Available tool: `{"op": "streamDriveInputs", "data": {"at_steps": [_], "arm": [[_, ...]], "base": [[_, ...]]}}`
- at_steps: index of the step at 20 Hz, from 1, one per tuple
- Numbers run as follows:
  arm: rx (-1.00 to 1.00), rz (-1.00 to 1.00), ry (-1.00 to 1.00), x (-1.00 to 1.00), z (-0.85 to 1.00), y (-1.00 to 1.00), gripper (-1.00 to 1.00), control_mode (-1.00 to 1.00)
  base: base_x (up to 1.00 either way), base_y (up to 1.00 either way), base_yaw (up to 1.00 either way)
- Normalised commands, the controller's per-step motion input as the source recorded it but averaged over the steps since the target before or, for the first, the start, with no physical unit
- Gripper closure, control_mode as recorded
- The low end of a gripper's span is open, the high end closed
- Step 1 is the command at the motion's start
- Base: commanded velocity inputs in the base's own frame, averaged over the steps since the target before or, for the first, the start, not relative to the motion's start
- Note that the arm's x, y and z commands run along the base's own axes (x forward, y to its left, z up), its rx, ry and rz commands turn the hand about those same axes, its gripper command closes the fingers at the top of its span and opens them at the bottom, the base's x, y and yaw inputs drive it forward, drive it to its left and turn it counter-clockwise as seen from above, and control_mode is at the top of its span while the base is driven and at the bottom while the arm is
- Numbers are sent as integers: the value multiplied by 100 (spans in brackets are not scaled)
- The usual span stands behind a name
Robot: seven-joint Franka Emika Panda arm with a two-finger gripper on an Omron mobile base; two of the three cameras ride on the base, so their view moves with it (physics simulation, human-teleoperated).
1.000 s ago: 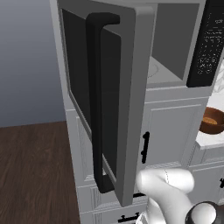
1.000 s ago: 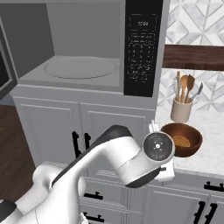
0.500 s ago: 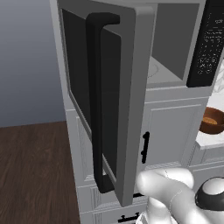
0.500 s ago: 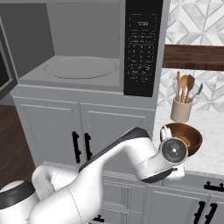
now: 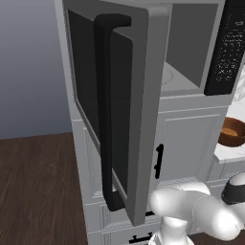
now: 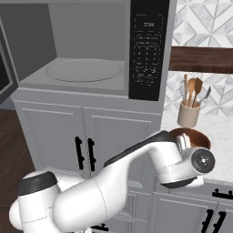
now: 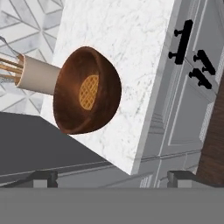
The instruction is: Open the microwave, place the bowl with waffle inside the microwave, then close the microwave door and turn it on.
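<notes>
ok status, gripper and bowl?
Gripper open, empty. Bowl with waffle on counter, ahead of fingers. Microwave door open. Utensil holder beside bowl.

microwave keypad (image 6: 148, 50), white markings unreadable

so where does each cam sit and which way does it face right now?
Left base view: behind the arm's left, facing the open microwave door; white arm links lower right.
Right base view: behind the arm's right, facing the microwave cavity and counter; arm rises lower left.
Hand view: rolled, looking along the open gripper at the bowl with the waffle; dark fingertips at bottom.
Shared: right base and hand views both show bowl and utensil holder.
</notes>
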Motion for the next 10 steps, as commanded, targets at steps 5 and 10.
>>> {"op": "streamDriveInputs", "data": {"at_steps": [5, 10], "arm": [[5, 5, 0, 20, -13, -9, -100, -100], [2, 1, 1, 20, -9, -1, -100, -100]], "base": [[0, 0, 0], [0, 0, 0]]}}
